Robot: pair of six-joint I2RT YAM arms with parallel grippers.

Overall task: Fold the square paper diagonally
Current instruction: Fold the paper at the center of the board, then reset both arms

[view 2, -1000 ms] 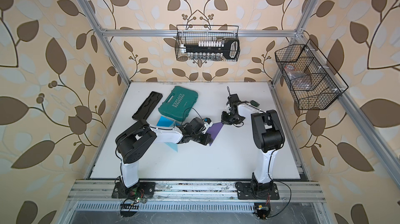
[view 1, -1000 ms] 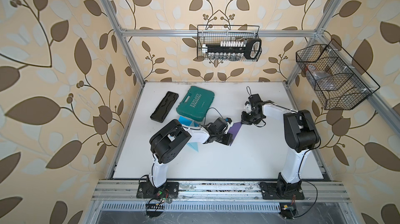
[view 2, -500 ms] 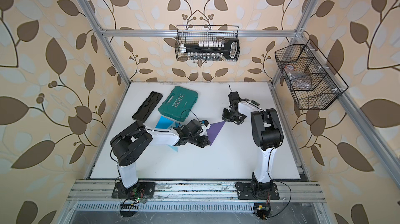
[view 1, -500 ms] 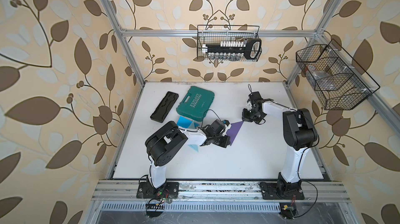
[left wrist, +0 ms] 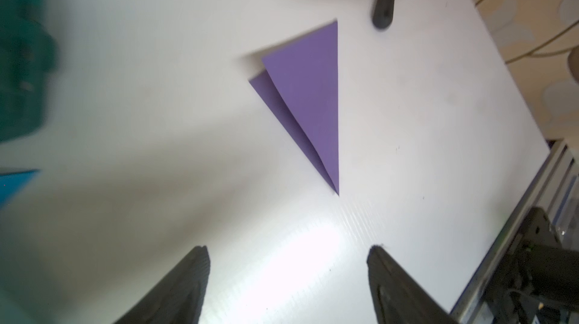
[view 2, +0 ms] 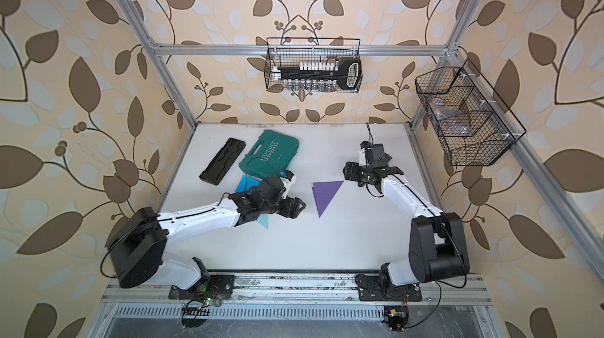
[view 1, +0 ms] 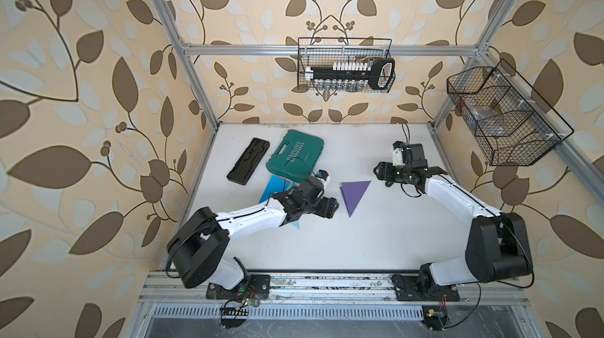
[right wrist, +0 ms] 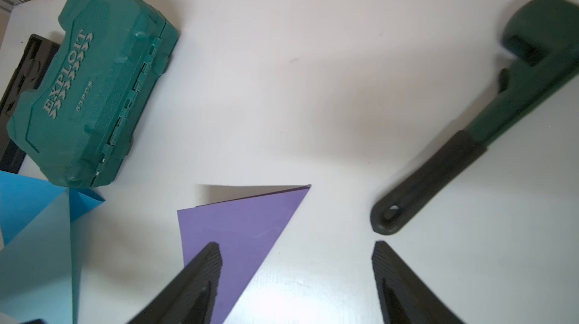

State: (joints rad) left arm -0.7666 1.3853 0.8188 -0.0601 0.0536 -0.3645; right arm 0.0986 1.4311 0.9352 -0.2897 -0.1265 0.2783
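The purple paper (view 1: 353,196) (view 2: 325,195) lies on the white table as a folded triangle, free of both grippers. In the left wrist view the paper (left wrist: 308,100) has its top flap slightly askew, so a strip of the lower layer shows. My left gripper (view 1: 329,208) (left wrist: 288,250) is open and empty, a short way left of the paper. My right gripper (view 1: 380,173) (right wrist: 297,245) is open and empty too, just right of the paper's far corner. In the right wrist view the paper (right wrist: 238,237) runs behind one fingertip (right wrist: 213,253).
A green tool case (view 1: 295,156) and a black tray (view 1: 249,165) sit at the back left. Folded blue paper (view 1: 274,186) lies partly under my left arm. A green wrench (right wrist: 470,137) lies near the right gripper. Wire baskets (view 1: 346,65) (view 1: 503,117) hang on the walls.
Both grippers were shut at the purple paper; now both are open and drawn back from it. The paper stays folded as a triangle.
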